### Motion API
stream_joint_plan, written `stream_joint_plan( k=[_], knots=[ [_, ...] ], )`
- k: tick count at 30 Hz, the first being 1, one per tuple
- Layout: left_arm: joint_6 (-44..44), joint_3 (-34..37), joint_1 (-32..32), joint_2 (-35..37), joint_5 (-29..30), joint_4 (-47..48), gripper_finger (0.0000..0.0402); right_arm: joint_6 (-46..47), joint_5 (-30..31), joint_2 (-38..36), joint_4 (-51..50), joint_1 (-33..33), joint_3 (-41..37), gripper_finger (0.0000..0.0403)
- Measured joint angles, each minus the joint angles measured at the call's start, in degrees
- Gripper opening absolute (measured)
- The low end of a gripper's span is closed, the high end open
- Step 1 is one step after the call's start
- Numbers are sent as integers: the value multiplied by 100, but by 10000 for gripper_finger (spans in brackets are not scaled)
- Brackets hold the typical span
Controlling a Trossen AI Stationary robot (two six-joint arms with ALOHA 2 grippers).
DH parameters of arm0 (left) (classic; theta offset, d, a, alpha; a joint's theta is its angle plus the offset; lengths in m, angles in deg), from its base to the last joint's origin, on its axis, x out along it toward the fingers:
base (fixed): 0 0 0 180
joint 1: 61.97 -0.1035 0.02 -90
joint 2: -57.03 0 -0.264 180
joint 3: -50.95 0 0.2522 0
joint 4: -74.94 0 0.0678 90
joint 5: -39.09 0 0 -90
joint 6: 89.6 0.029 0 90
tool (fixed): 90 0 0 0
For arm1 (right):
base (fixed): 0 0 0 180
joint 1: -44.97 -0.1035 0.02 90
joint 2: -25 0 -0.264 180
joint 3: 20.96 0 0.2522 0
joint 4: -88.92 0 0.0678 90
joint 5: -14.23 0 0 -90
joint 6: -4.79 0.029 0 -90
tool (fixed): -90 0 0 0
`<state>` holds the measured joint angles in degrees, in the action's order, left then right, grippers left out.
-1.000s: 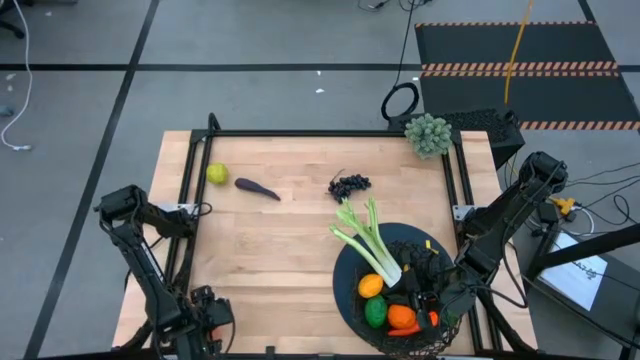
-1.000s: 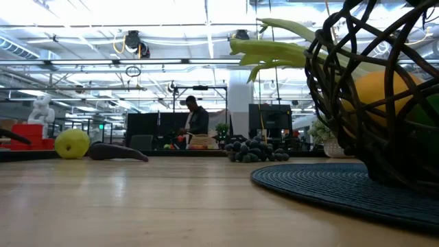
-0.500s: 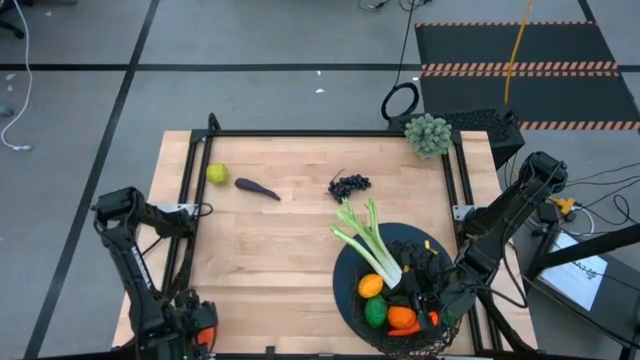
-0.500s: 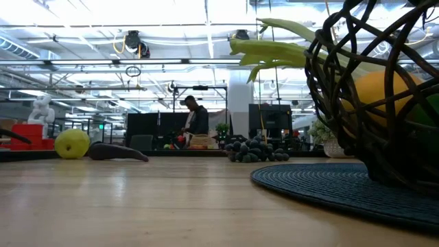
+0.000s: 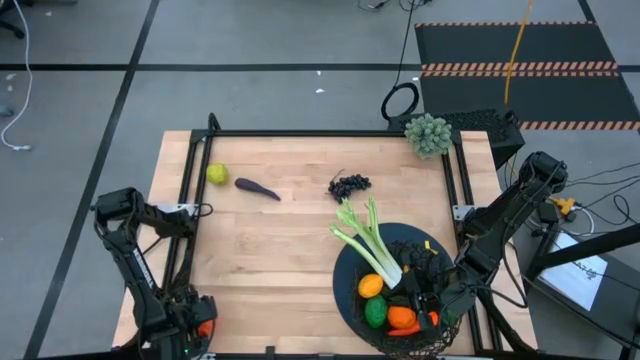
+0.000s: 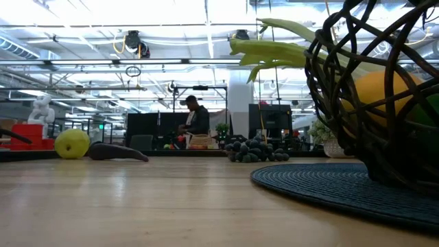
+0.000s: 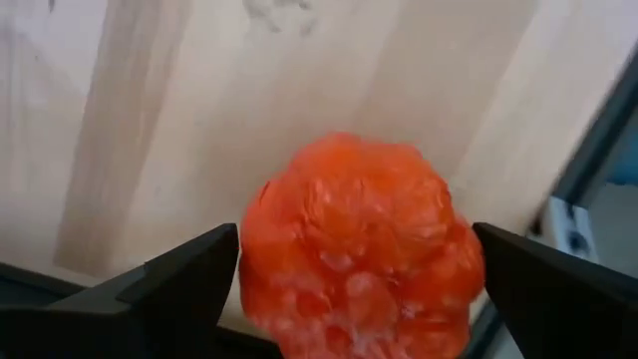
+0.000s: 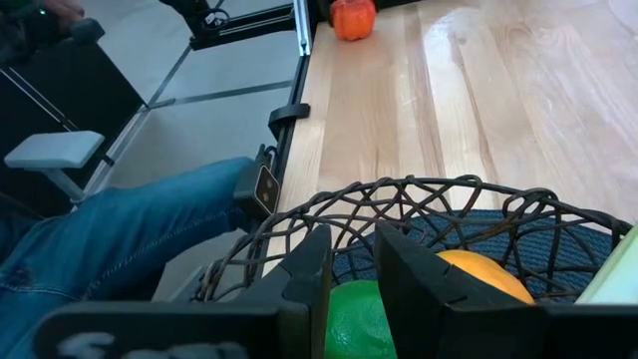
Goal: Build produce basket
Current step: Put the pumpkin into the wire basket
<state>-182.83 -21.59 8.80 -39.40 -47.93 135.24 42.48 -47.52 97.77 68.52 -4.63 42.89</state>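
Note:
The red-orange mango [image 7: 359,244] sits at the table's near left corner [image 5: 205,328], between the fingers of my left gripper [image 5: 190,322], which comes down on it from above. The black wire basket [image 5: 425,255] stands near right on a dark round mat. It holds an orange [image 5: 371,286], a lime [image 5: 375,312], an orange-red piece [image 5: 402,318] and the celery [image 5: 368,240], whose leafy end sticks out over the far rim. My right gripper [image 8: 352,284] hovers over the basket with a narrow gap between its fingers. Lemon [image 5: 217,173], eggplant [image 5: 257,188] and grapes [image 5: 349,185] lie on the far half. My left gripper has the mango between its two open fingers, one on each side of its body [image 7: 261,249], coming from above and pointing down. The mango [image 8: 351,18] still rests on the wood.
A grey-green bumpy clump [image 5: 428,133] sits at the far right corner. A black frame rail [image 5: 300,133] runs round the table. A person's jeans-clad leg [image 8: 130,254] is beside the near right edge. Bare wood lies in the middle [image 5: 270,260].
My left gripper has moved a little toward the table's near left corner and dropped lower. The red-orange mango still shows beside the gripper in the high view. The right arm and the produce have kept still.

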Motion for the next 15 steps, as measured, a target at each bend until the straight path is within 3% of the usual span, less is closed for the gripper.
stream_joint_plan(
  k=[10,15],
  knots=[
    [283,120,-355,0,-2,-48,320,-15,4,0,0,0,0,73],
    [616,120,-695,42,273,-308,331,-225,41,0,121,0,-1,73]
  ],
)
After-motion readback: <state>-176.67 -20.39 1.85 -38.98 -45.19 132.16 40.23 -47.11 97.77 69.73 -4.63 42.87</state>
